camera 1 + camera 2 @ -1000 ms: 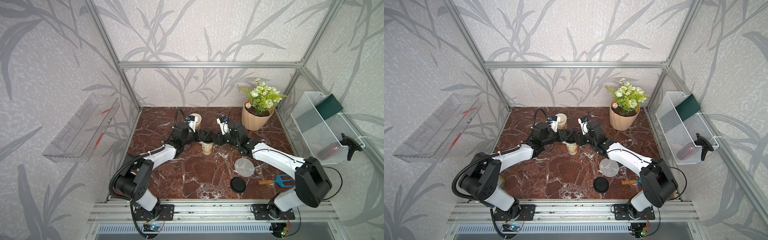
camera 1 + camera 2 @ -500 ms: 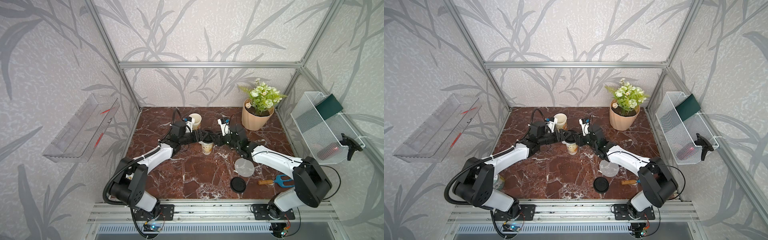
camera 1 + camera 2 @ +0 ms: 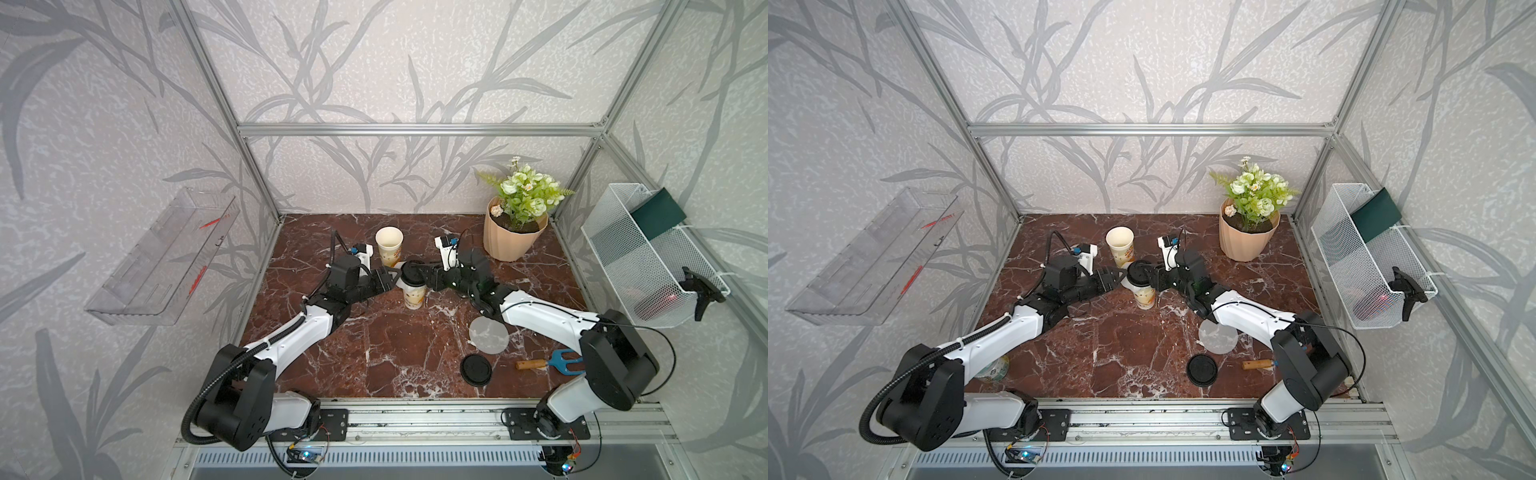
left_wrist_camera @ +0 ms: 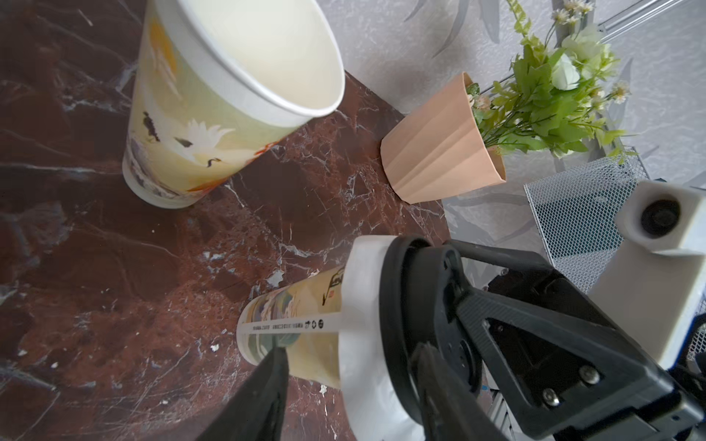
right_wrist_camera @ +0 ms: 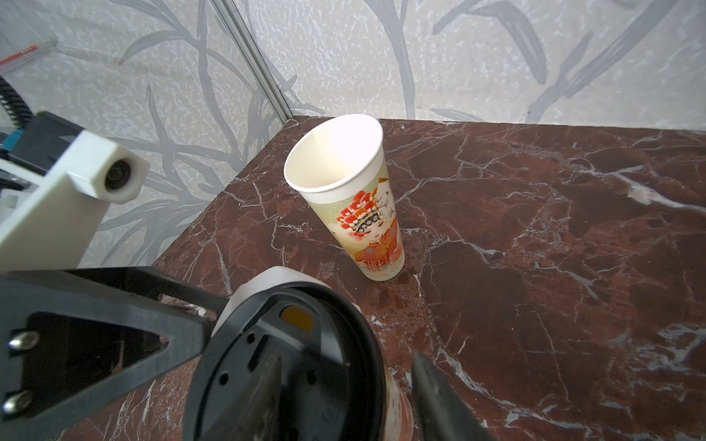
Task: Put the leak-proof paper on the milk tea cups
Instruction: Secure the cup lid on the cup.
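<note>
Top pair: high, from 6 o'clock, looking down over whole table (image 3: 395, 340) | wrist cameras: close, low, both sharing the open cup (image 4: 183, 126).

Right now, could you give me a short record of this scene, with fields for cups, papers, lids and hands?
near cup: cream-white printed paper cup, upright, mouth covered by pale translucent paper disc and black round plastic lid
far cup: second cream-white paper cup, upright, mouth open
spare paper: second pale disc, flat on brown marble table
spare lid: second black lid, on table
hands: left hand and right hand at covered cup's top; grip unclear
</note>
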### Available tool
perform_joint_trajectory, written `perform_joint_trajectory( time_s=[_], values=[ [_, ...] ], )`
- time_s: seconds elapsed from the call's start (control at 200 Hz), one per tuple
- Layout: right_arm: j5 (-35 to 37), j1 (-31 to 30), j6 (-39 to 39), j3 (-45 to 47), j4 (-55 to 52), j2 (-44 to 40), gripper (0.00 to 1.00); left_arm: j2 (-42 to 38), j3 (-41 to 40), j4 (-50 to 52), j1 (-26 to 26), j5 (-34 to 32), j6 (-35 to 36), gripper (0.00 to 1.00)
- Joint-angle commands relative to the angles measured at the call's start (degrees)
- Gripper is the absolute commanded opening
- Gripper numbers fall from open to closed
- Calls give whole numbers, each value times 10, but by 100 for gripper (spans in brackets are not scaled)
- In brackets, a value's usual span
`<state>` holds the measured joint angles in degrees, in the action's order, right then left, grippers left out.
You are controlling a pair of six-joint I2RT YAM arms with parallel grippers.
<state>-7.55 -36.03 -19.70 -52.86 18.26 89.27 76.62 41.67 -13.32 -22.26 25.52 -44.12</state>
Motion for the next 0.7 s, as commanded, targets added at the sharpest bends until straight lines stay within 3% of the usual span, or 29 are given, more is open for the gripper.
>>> perform_joint_trajectory(
  time_s=[0.0, 0.14, 0.365, 0.695],
  values=[
    [11, 1, 16, 28, -118, 31, 55, 0, 14, 5, 3, -4, 7, 52],
    [8, 2, 17, 25, -119, 30, 55, -5, -1, -25, 5, -20, -1, 55],
    [7, 2, 19, 25, -118, 33, 55, 22, 28, -4, 5, 10, 18, 56],
    [3, 1, 21, 25, -116, 39, 54, 80, -6, 15, 5, 11, 6, 49]
  ],
)
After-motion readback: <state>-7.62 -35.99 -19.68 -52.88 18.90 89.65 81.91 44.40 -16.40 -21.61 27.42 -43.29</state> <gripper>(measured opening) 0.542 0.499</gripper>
